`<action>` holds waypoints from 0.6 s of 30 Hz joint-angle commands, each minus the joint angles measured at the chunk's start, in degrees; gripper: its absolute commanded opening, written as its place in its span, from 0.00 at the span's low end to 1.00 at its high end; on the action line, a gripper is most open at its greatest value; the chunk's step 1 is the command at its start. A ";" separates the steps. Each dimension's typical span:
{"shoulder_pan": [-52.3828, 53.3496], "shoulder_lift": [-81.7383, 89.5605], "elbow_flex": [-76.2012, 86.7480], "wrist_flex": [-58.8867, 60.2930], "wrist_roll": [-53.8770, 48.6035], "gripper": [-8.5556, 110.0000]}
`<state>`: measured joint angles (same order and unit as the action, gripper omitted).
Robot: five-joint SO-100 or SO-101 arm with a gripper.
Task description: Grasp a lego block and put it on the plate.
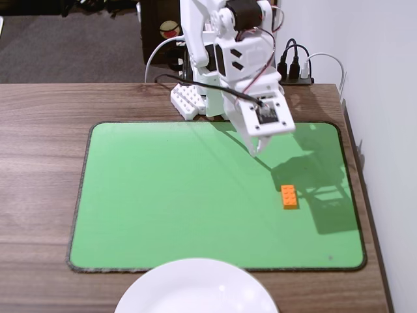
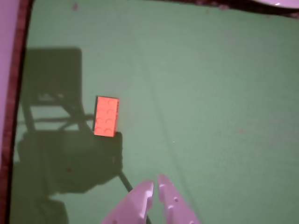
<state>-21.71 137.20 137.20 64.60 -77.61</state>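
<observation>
The lego block (image 1: 289, 196), a small bright orange brick with two rows of studs facing up, lies flat on the green mat (image 1: 163, 195) toward its right side in the fixed view, well apart from the white plate (image 1: 195, 290) at the near edge of the desk (image 1: 39, 130). The gripper (image 1: 258, 147) hangs above the mat, short of the block, its jaws nearly closed and holding nothing. If the jaws descend without opening wider and lining up across the brick's narrow sides, they would likely knock it aside rather than grip it.
</observation>
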 commanded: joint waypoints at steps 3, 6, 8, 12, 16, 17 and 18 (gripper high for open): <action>-0.09 -7.65 -6.86 0.70 -2.90 0.08; -0.18 -11.87 -10.55 1.14 -2.99 0.08; -0.62 -14.33 -12.92 1.76 -2.55 0.08; -2.02 -18.90 -16.79 3.69 -2.46 0.08; -4.04 -23.29 -20.57 5.45 -0.97 0.08; -4.66 -24.52 -21.45 5.80 -0.18 0.08; -5.19 -25.93 -22.15 5.89 0.70 0.08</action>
<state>-26.02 113.03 118.56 70.14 -78.49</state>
